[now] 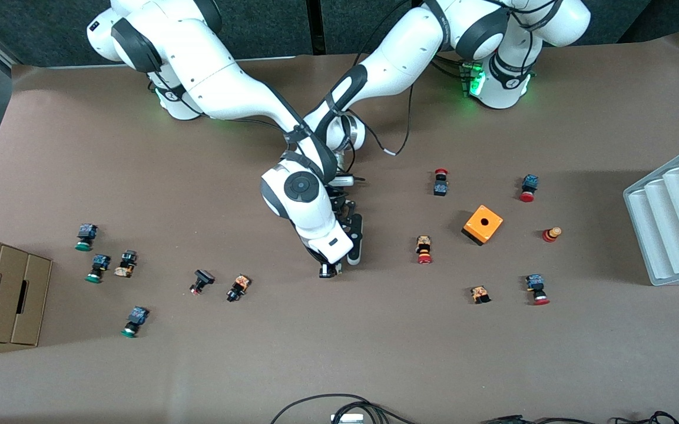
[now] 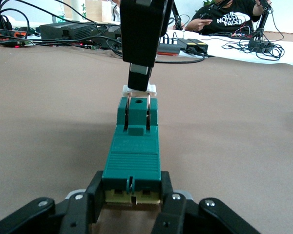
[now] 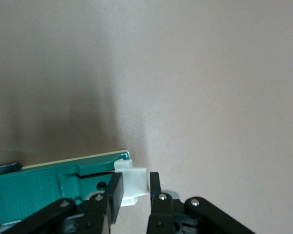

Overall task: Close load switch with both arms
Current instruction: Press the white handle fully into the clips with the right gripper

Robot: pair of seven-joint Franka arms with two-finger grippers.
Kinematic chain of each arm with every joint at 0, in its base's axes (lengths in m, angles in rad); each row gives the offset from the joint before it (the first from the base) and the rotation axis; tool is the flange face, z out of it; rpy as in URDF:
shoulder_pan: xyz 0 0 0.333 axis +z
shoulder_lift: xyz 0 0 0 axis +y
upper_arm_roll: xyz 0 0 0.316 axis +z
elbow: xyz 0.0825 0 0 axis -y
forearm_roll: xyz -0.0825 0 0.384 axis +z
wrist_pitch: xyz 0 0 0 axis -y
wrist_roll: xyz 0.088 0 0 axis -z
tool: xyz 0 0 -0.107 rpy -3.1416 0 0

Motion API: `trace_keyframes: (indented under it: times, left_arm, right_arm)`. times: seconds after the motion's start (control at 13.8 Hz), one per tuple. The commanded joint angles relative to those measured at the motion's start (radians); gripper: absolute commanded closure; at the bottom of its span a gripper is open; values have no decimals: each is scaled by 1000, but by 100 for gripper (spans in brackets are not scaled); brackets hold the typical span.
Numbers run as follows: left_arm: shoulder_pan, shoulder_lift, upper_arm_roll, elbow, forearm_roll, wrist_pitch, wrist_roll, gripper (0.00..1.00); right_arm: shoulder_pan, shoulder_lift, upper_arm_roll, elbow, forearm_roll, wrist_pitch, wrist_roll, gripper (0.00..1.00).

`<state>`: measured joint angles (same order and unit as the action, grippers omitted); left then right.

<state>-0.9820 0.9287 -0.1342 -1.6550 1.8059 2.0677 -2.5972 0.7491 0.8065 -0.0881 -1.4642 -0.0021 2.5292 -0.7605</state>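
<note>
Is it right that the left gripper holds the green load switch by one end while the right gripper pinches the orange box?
Not quite. The left gripper does clamp one end of the green load switch, but the right gripper pinches the switch's white sliding piece, as the right wrist view shows. The orange box sits untouched, toward the left arm's end of the table.

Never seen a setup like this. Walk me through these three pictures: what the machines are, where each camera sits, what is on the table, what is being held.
Two white robot arms work at a brown table. One picture looks down from high up; the other two come from cameras on each arm's wrist. The left hand is shut on one end of the green load switch, which is held up off the table. The right hand is shut on the white sliding piece at its other end. Scattered around are small push buttons, an orange box, a cardboard organiser and a white tray.
</note>
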Motion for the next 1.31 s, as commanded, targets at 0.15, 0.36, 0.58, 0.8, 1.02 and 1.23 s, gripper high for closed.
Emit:
trace_keyframes:
  times: [0.15,0.36,0.58,0.8,1.02,1.23]
  left_arm:
    - [-10,21,4,20,1,-1,-24,71]
    - [-10,21,4,20,3,-1,-24,71]
    - [-10,21,4,20,3,-1,-24,71]
    - [-10,21,4,20,1,-1,-24,71]
    - [-10,21,4,20,3,-1,-24,71]
    - [-10,21,4,20,1,-1,-24,71]
  right_arm:
    - [-14,43,5,44,-27,25,10,70]
    - [-14,48,5,44,-27,33,10,70]
    - [-14,48,5,44,-27,36,10,70]
    - [-14,51,5,44,-27,39,10,70]
    - [-13,48,5,44,-27,39,12,67]
    - [-4,27,5,44,-12,33,12,23]
